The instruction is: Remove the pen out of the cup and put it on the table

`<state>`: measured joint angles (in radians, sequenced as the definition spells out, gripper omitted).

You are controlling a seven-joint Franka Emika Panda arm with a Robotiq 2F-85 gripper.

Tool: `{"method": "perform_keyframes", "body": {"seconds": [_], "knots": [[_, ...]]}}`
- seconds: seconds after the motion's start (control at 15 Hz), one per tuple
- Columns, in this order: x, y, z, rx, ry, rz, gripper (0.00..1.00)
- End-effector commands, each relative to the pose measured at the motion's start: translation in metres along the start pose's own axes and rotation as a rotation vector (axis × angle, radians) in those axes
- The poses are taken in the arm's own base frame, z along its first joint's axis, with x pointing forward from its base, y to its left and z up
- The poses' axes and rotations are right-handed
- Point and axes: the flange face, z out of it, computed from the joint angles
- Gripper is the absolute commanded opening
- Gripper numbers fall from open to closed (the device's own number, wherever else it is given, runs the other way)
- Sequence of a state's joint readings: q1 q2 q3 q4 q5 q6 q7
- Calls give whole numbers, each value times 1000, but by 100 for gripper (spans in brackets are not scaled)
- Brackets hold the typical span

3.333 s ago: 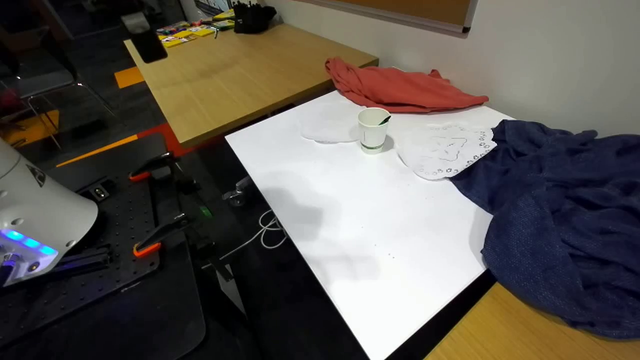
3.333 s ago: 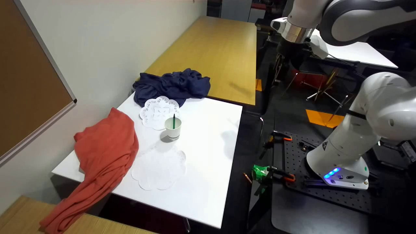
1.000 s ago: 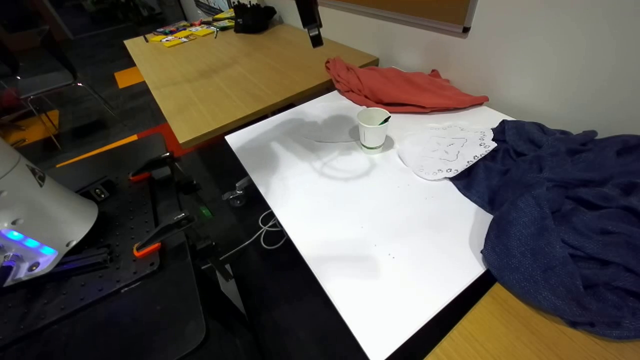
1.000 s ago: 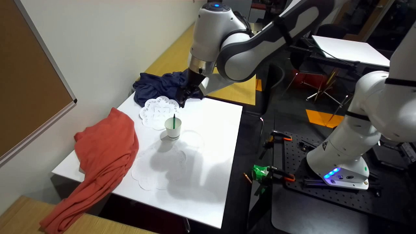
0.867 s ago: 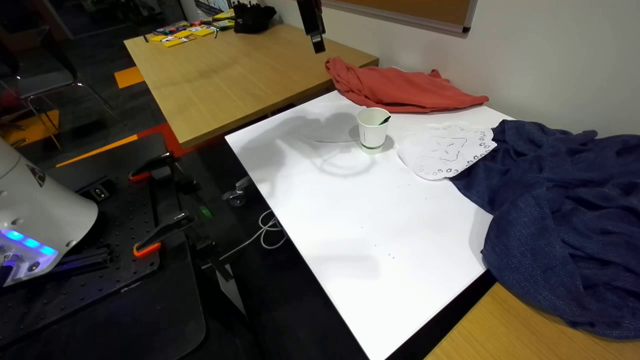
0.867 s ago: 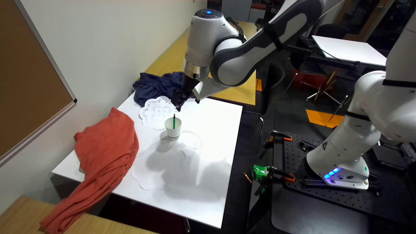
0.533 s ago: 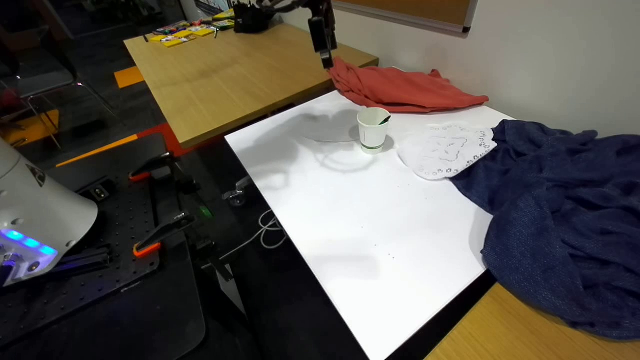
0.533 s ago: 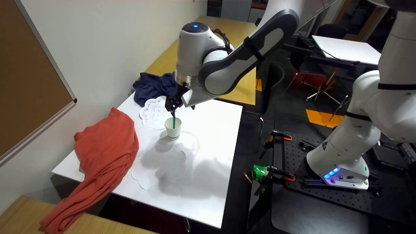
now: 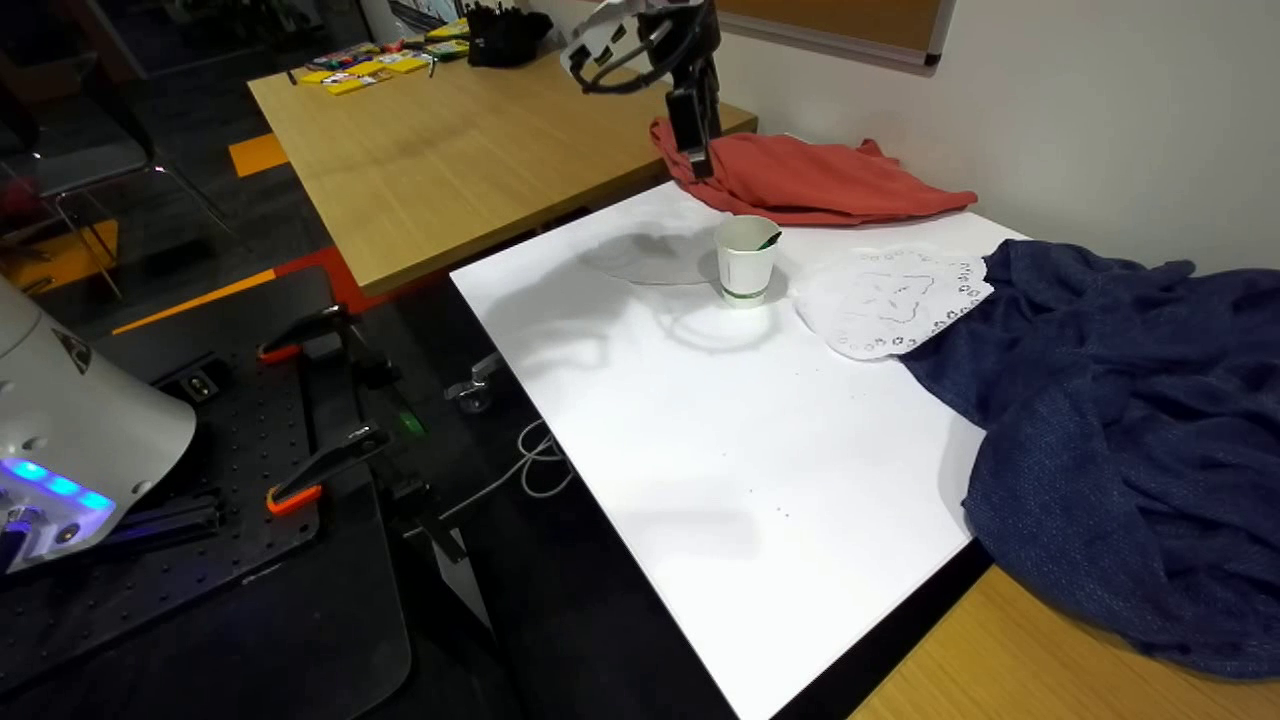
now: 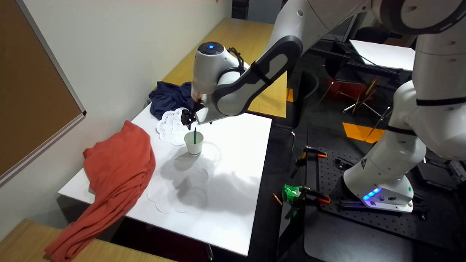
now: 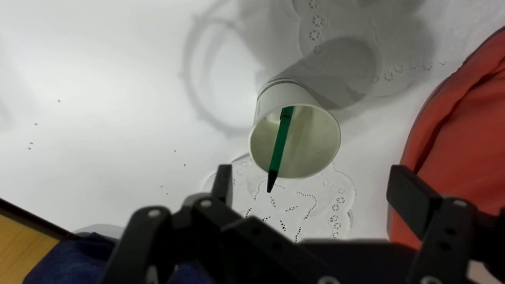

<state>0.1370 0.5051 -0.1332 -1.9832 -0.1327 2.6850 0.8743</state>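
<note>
Currently the gripper (image 11: 311, 188), fingers spread wide, sits at the bottom of the wrist view. Near that frame's centre, a green pen (image 11: 279, 145) leans in the white paper cup (image 11: 311, 144) on the bench (image 11: 110, 106), dark tip past the rim.

A large flat white rectangular tabletop with a dark edge (image 9: 700, 430) is carrying a small white paper cup with a green band (image 9: 746, 272). The cup is standing upright between a scalloped white lace-paper doily (image 9: 880, 305) and a second scalloped white doily (image 10: 177, 187), both lying on the tabletop. A crumpled navy-blue cloth (image 9: 1130, 430) is covering one corner, touching the first doily and reaching over a tan wooden table (image 9: 1030, 670). A crumpled rust-red cloth (image 10: 120, 160) is lying along the opposite end, spilling past the edge. Tiny dark specks (image 11: 31, 142) are dotting the bare surface.
</note>
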Motion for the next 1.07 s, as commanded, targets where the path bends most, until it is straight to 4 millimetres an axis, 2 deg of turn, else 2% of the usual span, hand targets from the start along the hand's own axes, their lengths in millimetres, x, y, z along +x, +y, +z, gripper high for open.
{"method": "perform_keyframes", "body": {"seconds": [0.0,0.47,0.6,0.8,1.0], "knots": [[12,-7,21,-2,26,34,100],[23,-11,48,-11,10,57,100],[26,-13,54,-10,6,68,74],[29,-15,62,-13,-1,84,50],[32,-15,73,-18,-9,95,46]]}}
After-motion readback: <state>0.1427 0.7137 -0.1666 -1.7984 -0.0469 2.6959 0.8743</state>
